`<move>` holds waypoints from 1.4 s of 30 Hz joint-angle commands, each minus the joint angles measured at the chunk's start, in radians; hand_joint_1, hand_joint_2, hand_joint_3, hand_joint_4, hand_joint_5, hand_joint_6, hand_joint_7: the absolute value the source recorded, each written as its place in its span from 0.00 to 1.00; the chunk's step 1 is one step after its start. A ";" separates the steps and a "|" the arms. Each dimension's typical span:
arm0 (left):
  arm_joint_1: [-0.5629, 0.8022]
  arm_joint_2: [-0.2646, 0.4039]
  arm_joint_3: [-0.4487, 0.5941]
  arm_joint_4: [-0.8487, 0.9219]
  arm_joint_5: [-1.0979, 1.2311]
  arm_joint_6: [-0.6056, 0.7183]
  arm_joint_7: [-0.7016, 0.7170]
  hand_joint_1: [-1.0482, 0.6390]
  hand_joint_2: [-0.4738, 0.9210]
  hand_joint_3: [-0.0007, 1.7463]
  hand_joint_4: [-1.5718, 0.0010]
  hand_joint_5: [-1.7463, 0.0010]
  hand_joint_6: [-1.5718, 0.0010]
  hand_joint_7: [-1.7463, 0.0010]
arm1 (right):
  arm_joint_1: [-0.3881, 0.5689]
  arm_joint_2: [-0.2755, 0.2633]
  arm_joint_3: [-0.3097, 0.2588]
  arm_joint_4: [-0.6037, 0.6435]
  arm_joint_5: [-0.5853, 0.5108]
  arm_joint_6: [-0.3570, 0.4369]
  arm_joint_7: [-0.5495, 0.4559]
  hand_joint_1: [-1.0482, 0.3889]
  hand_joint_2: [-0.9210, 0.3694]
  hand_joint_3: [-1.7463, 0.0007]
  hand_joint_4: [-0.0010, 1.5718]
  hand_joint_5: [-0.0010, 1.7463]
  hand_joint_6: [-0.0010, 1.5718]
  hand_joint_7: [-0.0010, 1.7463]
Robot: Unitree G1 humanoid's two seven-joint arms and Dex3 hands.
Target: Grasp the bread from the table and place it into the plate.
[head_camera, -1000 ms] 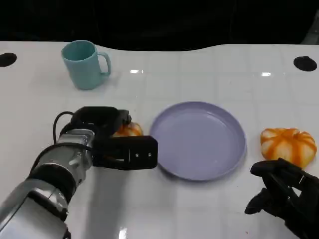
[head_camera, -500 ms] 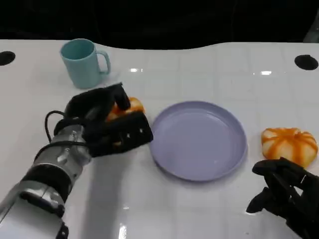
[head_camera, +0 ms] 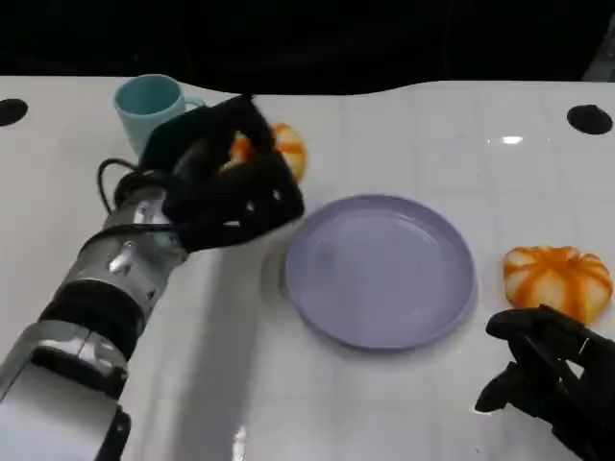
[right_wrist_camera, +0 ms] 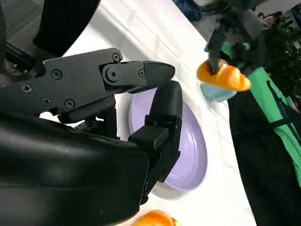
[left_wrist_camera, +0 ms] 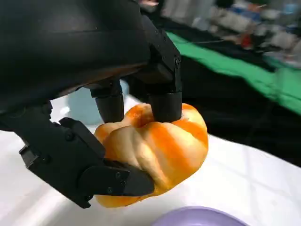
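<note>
Nearest, the right hand hovers above the white desk, fingers curled around nothing, beside a second orange bun. Beyond lies the purple plate. Farther left, the left hand grips the bread, raised near the teal mug.

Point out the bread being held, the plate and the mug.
held bread (left_wrist_camera: 160, 141): left wrist view, on its striped orange crust between the fingers.
plate (head_camera: 384, 274): head view, on its bare purple middle.
mug (head_camera: 144, 101): head view, on its teal rim and inner wall.
</note>
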 commanded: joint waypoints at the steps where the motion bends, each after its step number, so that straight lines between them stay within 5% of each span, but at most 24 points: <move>1: -0.045 -0.017 -0.031 -0.018 0.025 -0.054 0.000 0.53 0.74 0.59 0.48 0.00 0.59 0.00 | -0.003 -0.014 -0.011 -0.004 0.004 0.009 -0.005 0.41 0.00 0.85 0.39 0.83 0.34 0.67; 7: -0.092 -0.079 -0.107 0.031 0.089 -0.100 -0.003 0.53 0.73 0.59 0.44 0.00 0.57 0.00 | -0.001 -0.010 -0.009 -0.002 0.003 -0.003 0.003 0.41 0.00 0.86 0.40 0.83 0.34 0.66; 9: -0.100 -0.093 -0.122 0.047 0.097 -0.115 -0.018 0.49 0.81 0.50 0.43 0.00 0.57 0.00 | 0.000 -0.007 -0.010 -0.001 0.007 -0.007 0.008 0.41 0.00 0.85 0.39 0.82 0.34 0.66; 14: -0.103 -0.118 -0.146 0.101 0.105 -0.137 -0.027 0.51 0.83 0.47 0.42 0.00 0.56 0.00 | 0.002 -0.002 -0.009 -0.003 0.005 -0.008 0.005 0.41 0.00 0.85 0.39 0.83 0.33 0.67; 23: -0.118 -0.126 -0.145 0.143 0.087 -0.122 -0.104 0.50 0.85 0.46 0.43 0.00 0.57 0.00 | 0.002 -0.002 -0.008 -0.005 0.003 -0.008 0.005 0.41 0.00 0.85 0.39 0.83 0.34 0.68; 24: -0.121 -0.125 -0.137 0.150 0.072 -0.118 -0.150 0.50 0.87 0.35 0.48 0.08 0.53 0.30 | 0.003 -0.003 -0.008 -0.004 0.002 -0.011 0.009 0.41 0.00 0.85 0.39 0.83 0.33 0.67; 25: -0.125 -0.122 -0.131 0.155 0.058 -0.121 -0.202 0.50 0.91 0.27 0.50 0.11 0.48 0.46 | 0.003 -0.005 -0.008 -0.004 0.003 -0.011 0.011 0.41 0.00 0.85 0.38 0.83 0.33 0.67; 27: -0.130 -0.116 -0.124 0.156 0.045 -0.127 -0.263 0.46 0.98 0.14 0.58 0.51 0.54 0.82 | 0.002 -0.006 -0.008 -0.004 0.003 -0.008 0.011 0.41 0.00 0.85 0.38 0.83 0.34 0.67; 28: -0.130 -0.115 -0.121 0.155 0.042 -0.128 -0.277 0.45 0.99 0.12 0.58 0.59 0.55 0.88 | 0.002 -0.007 -0.008 -0.004 0.002 -0.007 0.010 0.41 0.00 0.85 0.38 0.83 0.34 0.67; 29: -0.129 -0.114 -0.115 0.154 0.031 -0.128 -0.309 0.44 0.99 0.11 0.59 0.63 0.55 0.91 | 0.003 -0.007 -0.008 -0.005 0.002 -0.007 0.010 0.41 0.00 0.85 0.38 0.83 0.34 0.67; 31: -0.130 -0.110 -0.107 0.152 0.017 -0.127 -0.361 0.31 1.00 0.15 0.76 0.75 0.71 0.98 | 0.004 -0.006 -0.008 -0.007 0.001 -0.008 0.009 0.41 0.00 0.85 0.38 0.83 0.34 0.67; 35: -0.138 -0.101 -0.097 0.143 0.009 -0.116 -0.441 0.20 1.00 0.25 0.90 0.83 0.83 1.00 | 0.002 -0.004 -0.009 -0.008 0.005 -0.002 0.005 0.41 0.00 0.85 0.38 0.83 0.34 0.67; 42: -0.140 -0.076 -0.077 0.131 -0.018 -0.113 -0.521 0.11 1.00 0.36 0.94 0.85 0.86 1.00 | -0.001 -0.004 -0.012 -0.007 0.011 0.004 0.004 0.42 0.00 0.86 0.39 0.83 0.34 0.66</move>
